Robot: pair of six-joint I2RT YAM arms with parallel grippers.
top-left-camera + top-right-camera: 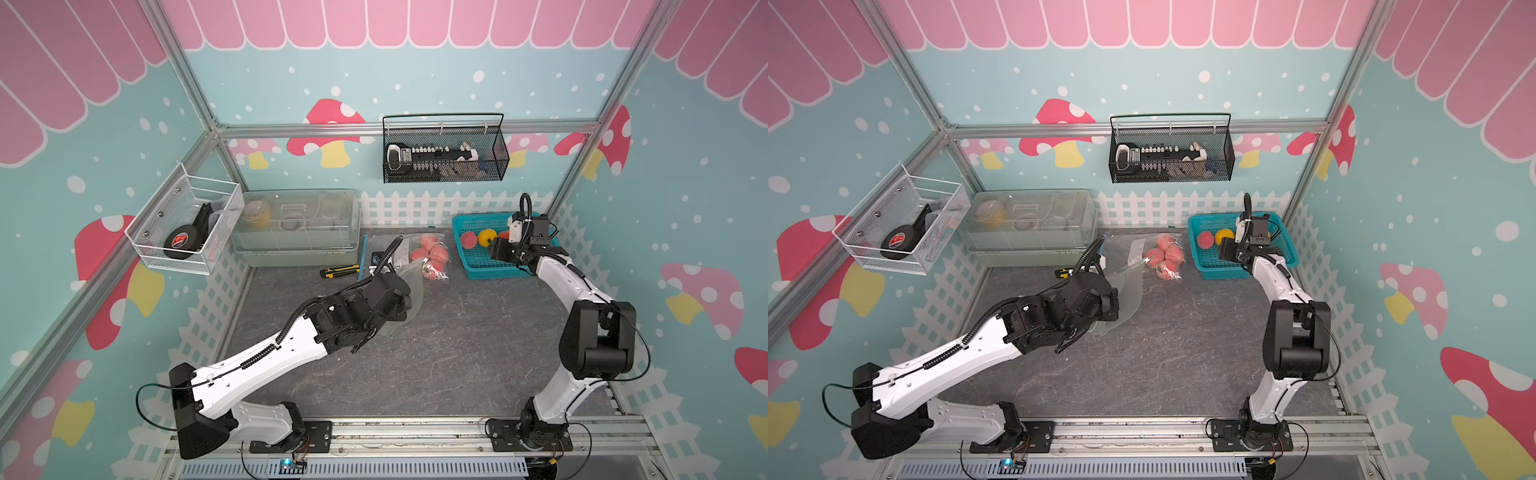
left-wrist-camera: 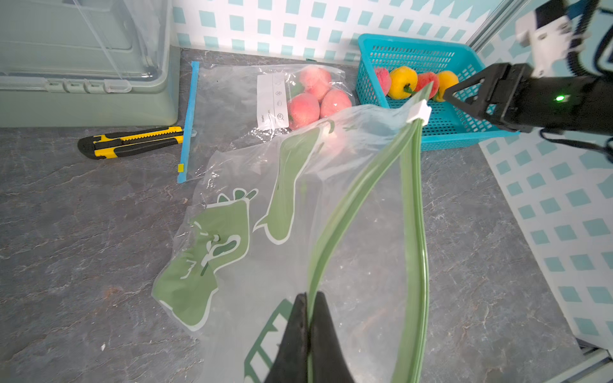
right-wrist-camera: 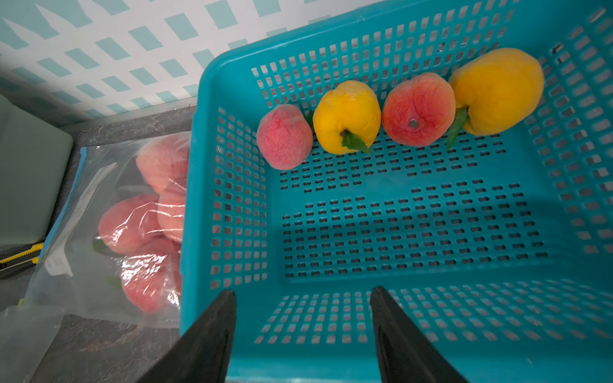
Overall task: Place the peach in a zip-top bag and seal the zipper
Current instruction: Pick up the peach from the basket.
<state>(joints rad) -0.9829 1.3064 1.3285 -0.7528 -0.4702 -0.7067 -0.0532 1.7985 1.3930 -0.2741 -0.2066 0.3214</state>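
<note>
The basket (image 3: 205, 165) is teal with slotted holes. In it are a pink-red peach (image 3: 284, 136), an orange-red peach (image 3: 418, 109) and a yellow peach (image 3: 346, 116). The zip-top bag (image 2: 265, 232) is clear with green prints, a green zipper and a white slider (image 2: 419, 111). The worktop (image 2: 66, 215) is dark grey with pale veins. The knife (image 2: 129, 142) is yellow and black.

The left wrist view cuts off the left end effector (image 2: 309, 300) behind its fingertips, and the green-zip bag (image 2: 252, 205) it pinches runs out of frame beside them. One end of the knife (image 2: 129, 142) is hidden under the blue-zip bag (image 2: 229, 99).

In the right wrist view the right end effector (image 3: 302, 291) shows only its finger ends. The basket (image 3: 398, 225) is cut off on two sides, and its wall hides part of the bagged peaches (image 3: 132, 225).

In both top views, at two o'clock on the worktop (image 1: 457, 353), the right arm (image 1: 528, 245) covers part of the basket's fruit (image 1: 468, 240). The box (image 1: 295, 224) at eleven o'clock blurs its contents. Items in the rack (image 1: 444, 153) at twelve are too small to tell.
</note>
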